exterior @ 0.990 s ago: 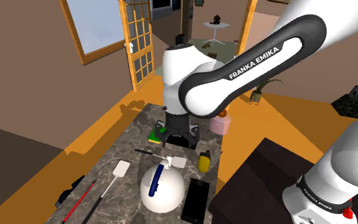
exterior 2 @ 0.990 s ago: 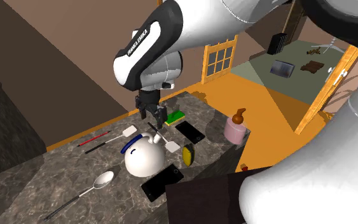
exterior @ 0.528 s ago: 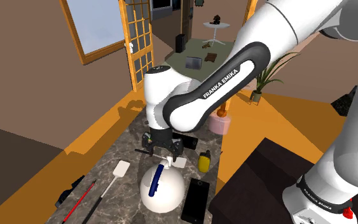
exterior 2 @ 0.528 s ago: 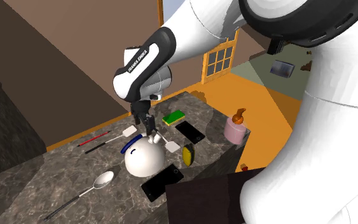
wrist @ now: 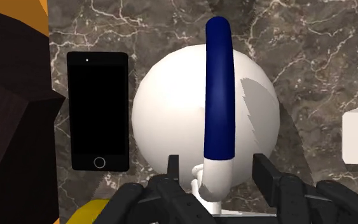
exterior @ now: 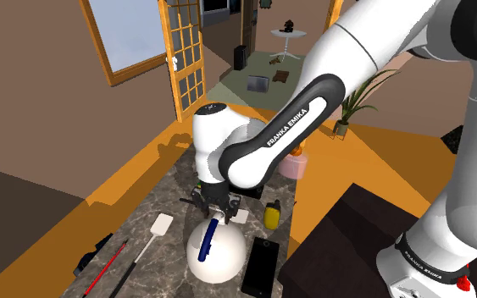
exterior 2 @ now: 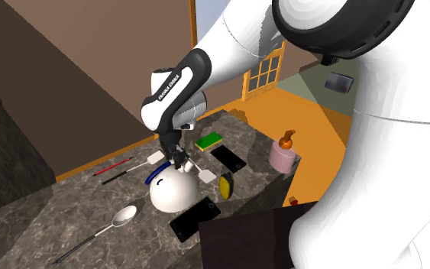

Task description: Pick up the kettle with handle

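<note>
Kettle (exterior: 219,252), white and round with a dark blue handle (wrist: 220,95), stands on the marbled counter (exterior: 167,188), near the edge that faces the stand (exterior: 346,233). We note a black phone (wrist: 98,109) just beside it on the stand side and a white spatula (exterior: 161,224) near it on the other side, with bare counter between. We see the gripper (wrist: 217,167) directly over the kettle, fingers spread to either side of the handle's end, a gap on each side, gripping nothing.
</note>
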`<action>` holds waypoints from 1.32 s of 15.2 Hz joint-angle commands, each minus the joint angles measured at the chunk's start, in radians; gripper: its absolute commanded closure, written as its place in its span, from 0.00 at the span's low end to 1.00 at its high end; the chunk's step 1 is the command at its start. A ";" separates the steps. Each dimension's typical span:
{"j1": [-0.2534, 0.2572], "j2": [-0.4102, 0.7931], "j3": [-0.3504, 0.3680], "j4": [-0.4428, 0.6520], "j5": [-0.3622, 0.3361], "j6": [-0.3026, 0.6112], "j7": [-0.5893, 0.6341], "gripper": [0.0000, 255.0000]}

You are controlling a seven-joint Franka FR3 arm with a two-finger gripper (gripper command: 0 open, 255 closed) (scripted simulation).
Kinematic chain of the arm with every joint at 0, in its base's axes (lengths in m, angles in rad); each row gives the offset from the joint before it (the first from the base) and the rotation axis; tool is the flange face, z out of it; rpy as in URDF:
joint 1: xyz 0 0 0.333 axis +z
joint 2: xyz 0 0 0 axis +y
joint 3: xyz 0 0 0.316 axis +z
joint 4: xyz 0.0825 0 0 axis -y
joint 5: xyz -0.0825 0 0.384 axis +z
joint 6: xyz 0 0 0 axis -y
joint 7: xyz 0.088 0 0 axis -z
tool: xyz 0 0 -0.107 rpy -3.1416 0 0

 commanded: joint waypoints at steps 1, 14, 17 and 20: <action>0.001 0.002 -0.001 0.000 -0.002 0.002 0.001 1.00; -0.022 -0.055 0.026 0.006 0.043 -0.052 -0.026 1.00; -0.033 -0.087 0.039 0.013 0.069 -0.087 -0.041 1.00; -0.043 -0.118 0.050 0.022 0.094 -0.122 -0.056 1.00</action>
